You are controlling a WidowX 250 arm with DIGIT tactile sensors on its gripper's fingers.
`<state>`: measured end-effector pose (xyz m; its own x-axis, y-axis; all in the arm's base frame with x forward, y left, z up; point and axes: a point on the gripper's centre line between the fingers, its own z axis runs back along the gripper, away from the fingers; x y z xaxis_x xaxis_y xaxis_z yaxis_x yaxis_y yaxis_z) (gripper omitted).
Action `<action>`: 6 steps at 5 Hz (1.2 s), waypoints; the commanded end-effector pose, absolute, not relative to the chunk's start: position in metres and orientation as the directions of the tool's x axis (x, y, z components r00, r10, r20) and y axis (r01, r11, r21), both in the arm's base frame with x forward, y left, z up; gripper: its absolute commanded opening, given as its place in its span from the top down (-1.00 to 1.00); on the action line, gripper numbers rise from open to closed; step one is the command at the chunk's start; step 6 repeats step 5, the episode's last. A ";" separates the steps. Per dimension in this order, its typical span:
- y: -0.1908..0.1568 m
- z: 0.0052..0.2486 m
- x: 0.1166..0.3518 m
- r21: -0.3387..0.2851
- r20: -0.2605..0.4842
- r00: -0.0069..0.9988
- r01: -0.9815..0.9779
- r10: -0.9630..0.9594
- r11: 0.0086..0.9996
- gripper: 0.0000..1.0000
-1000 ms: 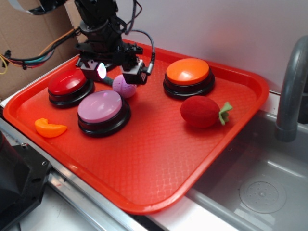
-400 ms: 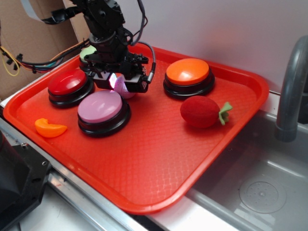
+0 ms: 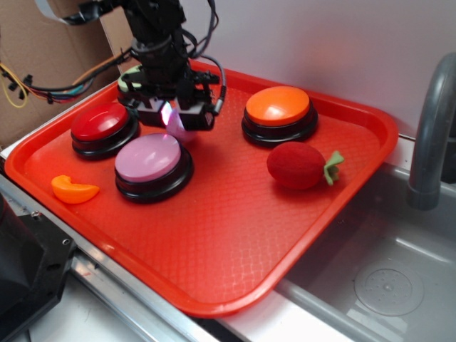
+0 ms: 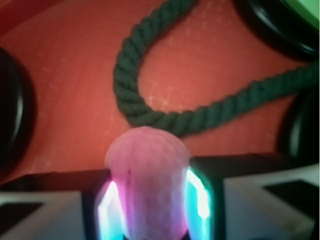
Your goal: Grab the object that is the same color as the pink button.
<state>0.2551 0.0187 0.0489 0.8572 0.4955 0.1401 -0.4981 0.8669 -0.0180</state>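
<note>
- The pink ball [image 4: 147,185] is sitting squeezed between the gripper [image 3: 174,117] jaws, which are closing on both its sides.
- It is lying just behind the pink button [image 3: 152,162] on the red tray [image 3: 235,235].
- A dark green rope [image 4: 150,107] is curling past it.
- No readable writing is showing anywhere.

You're looking at a tight pocket: the gripper [image 3: 173,117] is sitting low between the red button [image 3: 104,128] on one side and the orange button [image 3: 279,114] on the other, with the pink button [image 3: 153,165] crowding in just in front. In the wrist view the fingers [image 4: 200,192] are pressing both sides of the pink ball [image 4: 148,185], and a dark green rope [image 4: 150,107] is looping across the tray [image 3: 228,242] right beyond it. The plush strawberry [image 3: 299,165] is sitting well apart, leaving you wide bare tray floor toward the near edge. The faucet [image 3: 431,135] is standing off beyond the tray's far corner.
</note>
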 end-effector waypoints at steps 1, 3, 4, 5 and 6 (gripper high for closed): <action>-0.001 0.111 0.277 -0.101 0.110 0.869 -0.474 0.483 0.875 1.00; -0.020 0.170 0.273 -0.183 0.103 0.876 -0.449 0.471 0.875 1.00; -0.028 0.188 0.270 -0.186 0.139 0.866 -0.453 0.480 0.872 1.00; -0.030 0.195 0.269 -0.190 0.138 0.868 -0.450 0.477 0.873 1.00; -0.030 0.195 0.269 -0.190 0.138 0.868 -0.450 0.477 0.873 1.00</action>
